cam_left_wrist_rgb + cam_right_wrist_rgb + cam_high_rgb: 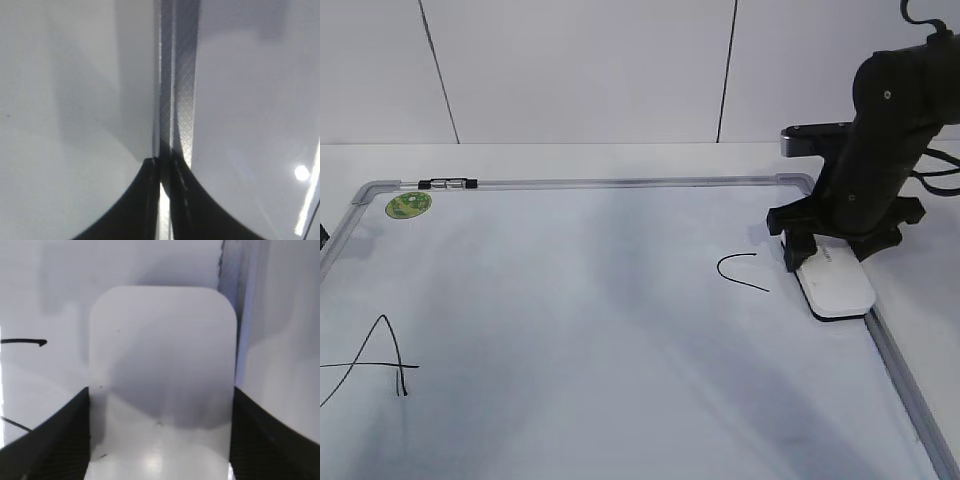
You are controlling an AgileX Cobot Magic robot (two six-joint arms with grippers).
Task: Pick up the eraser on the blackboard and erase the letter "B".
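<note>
Right pincer brackets the eraser on the blackboard.

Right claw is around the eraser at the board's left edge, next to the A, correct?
Not quite. The right claw is around the eraser, but at the blackboard's right edge, next to the curved mark; the A sits far left. The exterior view shows this.

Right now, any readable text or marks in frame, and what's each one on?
"A": black marker, on the board, left side.
Curved stroke like a "C": marker, on the board beside the eraser.
Green sticker: print too small to read.
Eraser top: lettering too faint to read.
No "B" visible.
</note>
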